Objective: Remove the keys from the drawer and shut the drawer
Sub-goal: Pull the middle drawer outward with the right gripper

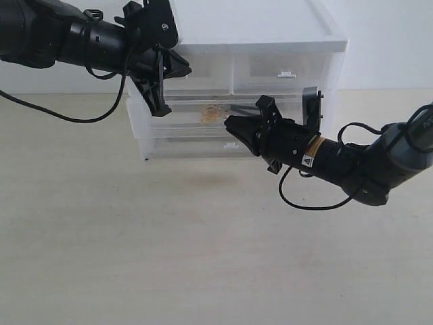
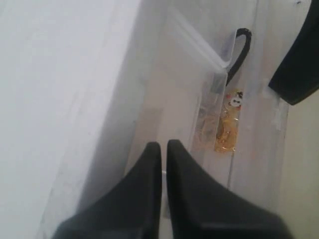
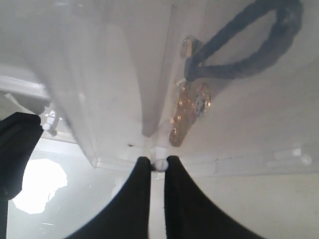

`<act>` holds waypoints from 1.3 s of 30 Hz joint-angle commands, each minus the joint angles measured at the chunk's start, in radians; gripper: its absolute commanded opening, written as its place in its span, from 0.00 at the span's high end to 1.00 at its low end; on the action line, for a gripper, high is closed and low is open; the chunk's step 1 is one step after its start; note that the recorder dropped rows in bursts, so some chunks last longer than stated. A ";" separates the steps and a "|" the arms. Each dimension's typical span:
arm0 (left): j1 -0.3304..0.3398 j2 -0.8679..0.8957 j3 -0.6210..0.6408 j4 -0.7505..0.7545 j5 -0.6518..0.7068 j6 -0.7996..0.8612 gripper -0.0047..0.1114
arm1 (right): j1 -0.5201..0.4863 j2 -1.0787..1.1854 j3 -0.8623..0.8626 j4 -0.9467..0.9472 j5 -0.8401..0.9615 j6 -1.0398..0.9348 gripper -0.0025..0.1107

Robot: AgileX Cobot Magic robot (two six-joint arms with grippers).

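Note:
The keys [image 1: 215,114], gold rings with a black loop strap [image 3: 249,45], lie inside the wide translucent drawer [image 1: 183,123], which stands pulled out a little. My right gripper [image 1: 229,124] is at the drawer's front, shut on its small white tab handle [image 3: 159,163]. In the right wrist view the keys [image 3: 189,107] show through the plastic just beyond the fingertips. My left gripper [image 1: 183,68] hovers at the unit's upper left, above the drawer's left end. Its fingers [image 2: 182,164] are pressed almost together, and the keys [image 2: 227,127] lie past them.
The white drawer unit [image 1: 270,30] stands at the back of a pale table [image 1: 169,257]. Two half-width drawers [image 1: 284,71] sit above the task drawer. A black cable [image 1: 318,203] hangs under the right arm.

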 commanded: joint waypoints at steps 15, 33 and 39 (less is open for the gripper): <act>0.012 0.011 -0.014 -0.011 -0.137 0.003 0.92 | 0.001 -0.117 0.141 -0.025 -0.024 -0.090 0.98; 0.012 0.011 -0.014 -0.011 -0.137 0.003 0.92 | 0.025 -0.186 0.275 -0.015 -0.024 -0.181 0.98; 0.012 0.011 -0.014 -0.011 -0.135 0.003 0.92 | 0.031 -0.231 0.321 -0.016 -0.024 -0.227 0.98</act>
